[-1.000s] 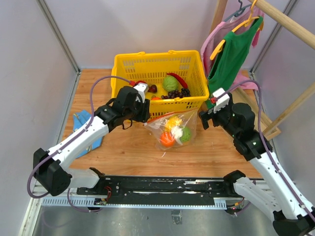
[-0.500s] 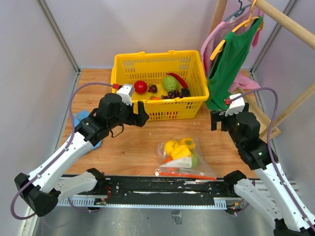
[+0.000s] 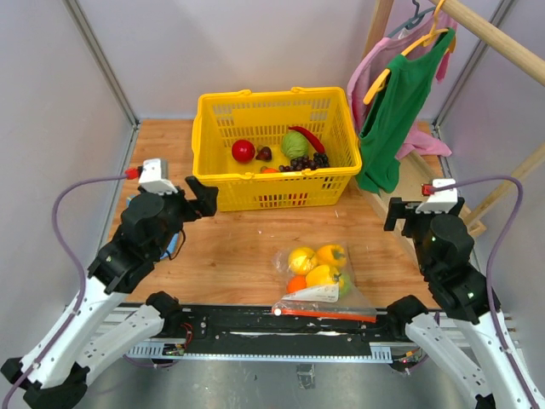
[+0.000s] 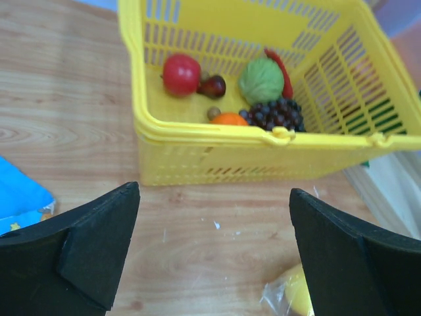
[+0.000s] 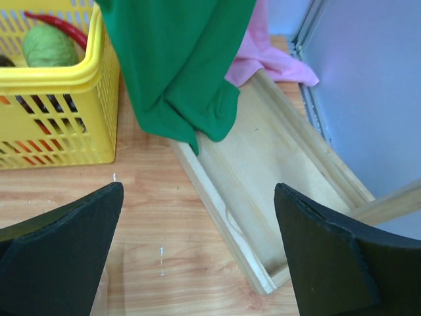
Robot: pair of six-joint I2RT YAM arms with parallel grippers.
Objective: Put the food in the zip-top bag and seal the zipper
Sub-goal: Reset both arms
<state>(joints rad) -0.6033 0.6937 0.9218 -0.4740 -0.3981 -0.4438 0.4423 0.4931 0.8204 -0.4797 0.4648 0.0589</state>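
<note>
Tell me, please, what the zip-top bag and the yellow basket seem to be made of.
Zip-top bag: probably clear plastic film; the food shows through its glossy, wrinkled skin. Yellow basket: apparently rigid moulded plastic; uniform colour, slotted lattice walls.

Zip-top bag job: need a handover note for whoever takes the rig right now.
Left gripper: fingers open, empty, raised facing the yellow basket.
Right gripper: fingers open, empty, raised at the right.
Zip-top bag: flat on the table near the arm bases, neither gripper on it, holding yellow fruit, yellow bell pepper, orange, green piece.
Done: those pieces are inside.
Left: zipper lies straight and looks shut; seal unconfirmed, check it.
</note>
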